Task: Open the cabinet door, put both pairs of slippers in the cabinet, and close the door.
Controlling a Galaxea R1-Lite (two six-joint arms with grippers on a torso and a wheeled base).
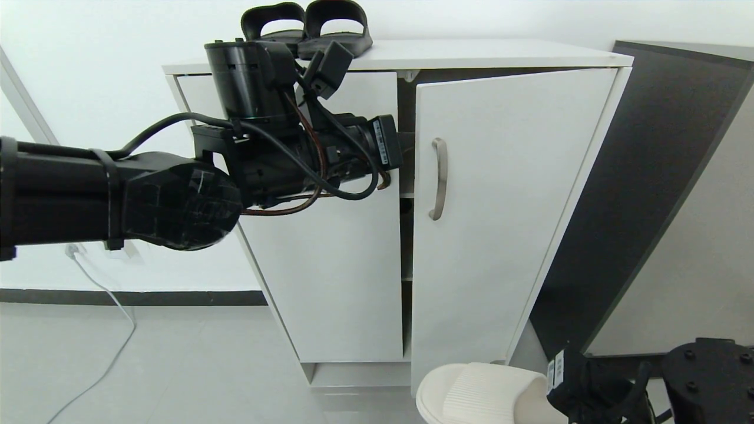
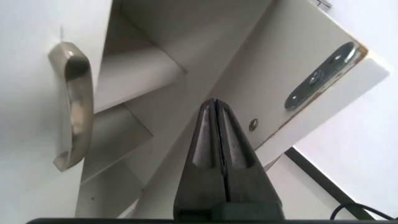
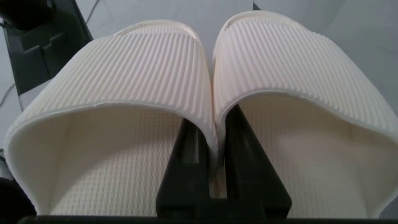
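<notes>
- Head view places the cream slippers (image 1: 477, 394) low at the near right, just in front of the foot of the cabinet (image 1: 506, 56).
- The right wrist view shows this pair side by side. The right gripper (image 3: 214, 134) is clenched on their two touching inner walls, with one finger inside each slipper.
- The black slippers (image 1: 306, 23) lie side by side on the far left of the cabinet top, just behind the left arm in the head view.
- The right door (image 1: 500, 235) stands slightly ajar, with a dark gap between it and the left door (image 1: 336, 282). Its metal handle (image 1: 438, 178) runs upright near the edge by the gap.
- The left gripper (image 2: 216, 109) is at that gap, about level with the handle. Its fingers are pressed together with nothing between them, and the handle is just beside them, not touching.
- White shelves (image 2: 143, 68) show inside the cabinet beyond the fingertips.
- A grey cable (image 1: 112, 330) trails over the floor left of the cabinet.
- A dark panel (image 1: 648, 176) stands just to the right of the cabinet.
</notes>
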